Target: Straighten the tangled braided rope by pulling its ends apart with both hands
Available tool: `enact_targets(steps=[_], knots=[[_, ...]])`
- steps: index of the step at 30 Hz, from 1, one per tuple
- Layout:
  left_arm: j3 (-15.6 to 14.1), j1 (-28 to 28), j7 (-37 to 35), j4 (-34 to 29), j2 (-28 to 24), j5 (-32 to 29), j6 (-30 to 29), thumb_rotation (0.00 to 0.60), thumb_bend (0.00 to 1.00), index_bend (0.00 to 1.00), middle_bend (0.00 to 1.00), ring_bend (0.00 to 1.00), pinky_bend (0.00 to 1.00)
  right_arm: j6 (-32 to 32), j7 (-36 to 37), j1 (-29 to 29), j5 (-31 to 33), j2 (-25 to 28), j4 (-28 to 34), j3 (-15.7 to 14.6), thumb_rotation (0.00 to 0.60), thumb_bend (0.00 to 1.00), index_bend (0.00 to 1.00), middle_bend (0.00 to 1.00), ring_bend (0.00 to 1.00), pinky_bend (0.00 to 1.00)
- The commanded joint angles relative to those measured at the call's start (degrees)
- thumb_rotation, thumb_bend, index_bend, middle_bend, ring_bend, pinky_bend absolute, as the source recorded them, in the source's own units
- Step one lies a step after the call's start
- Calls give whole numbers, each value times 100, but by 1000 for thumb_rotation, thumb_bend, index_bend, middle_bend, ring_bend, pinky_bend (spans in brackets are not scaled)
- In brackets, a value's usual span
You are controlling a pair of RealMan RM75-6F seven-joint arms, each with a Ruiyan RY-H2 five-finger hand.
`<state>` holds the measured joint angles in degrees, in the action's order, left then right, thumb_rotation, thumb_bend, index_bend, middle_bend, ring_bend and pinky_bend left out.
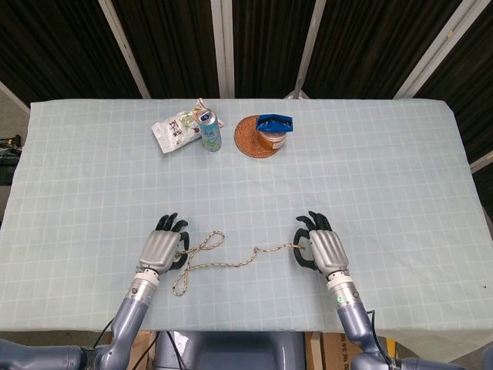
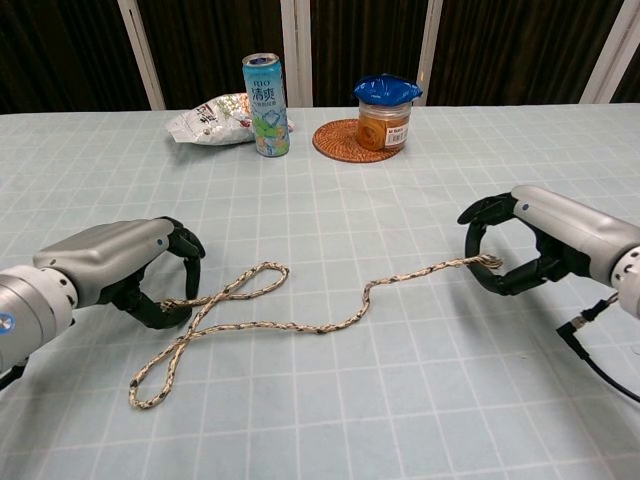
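Each robot hand, left [image 2: 120, 268] and right [image 2: 530, 240], pinches the braided rope [image 2: 290, 318].

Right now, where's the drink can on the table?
In the head view the drink can stands at the far side of the table, left of centre, between the snack bag on its left and the jar on a woven coaster to its right.

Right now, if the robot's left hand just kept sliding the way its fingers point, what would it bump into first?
Probably nothing soon. The left hand points up the table; bare tablecloth lies ahead, and the snack bag sits far off, roughly in that line, though depth is hard to judge.
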<state>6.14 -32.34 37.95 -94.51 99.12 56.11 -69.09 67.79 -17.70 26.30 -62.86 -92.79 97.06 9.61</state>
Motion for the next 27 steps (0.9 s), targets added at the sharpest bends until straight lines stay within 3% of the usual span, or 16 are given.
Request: enact_targets(steps=[1, 10, 17, 27], knots=[[-2, 2, 8, 28, 12, -20, -2, 600, 451, 561, 202, 6, 0, 2, -1, 2, 2, 3, 5, 5, 600, 509, 613, 212, 0, 0], [22, 18, -51, 133, 38, -78, 6, 600, 526, 589, 211, 6, 0, 7, 4, -16, 18, 32, -22, -10, 600, 508, 613, 212, 0, 0], [40, 38, -102, 140, -39, 20, -58, 600, 528, 607, 214, 7, 0, 18, 0, -25, 4, 59, -13, -16, 600, 507, 613, 212, 0, 0], [200, 157, -404, -318, -725, 250, -228, 600, 528, 609, 218, 7, 0, 87, 28, -65, -5, 438, 138, 97, 600, 508, 613, 212, 0, 0]])
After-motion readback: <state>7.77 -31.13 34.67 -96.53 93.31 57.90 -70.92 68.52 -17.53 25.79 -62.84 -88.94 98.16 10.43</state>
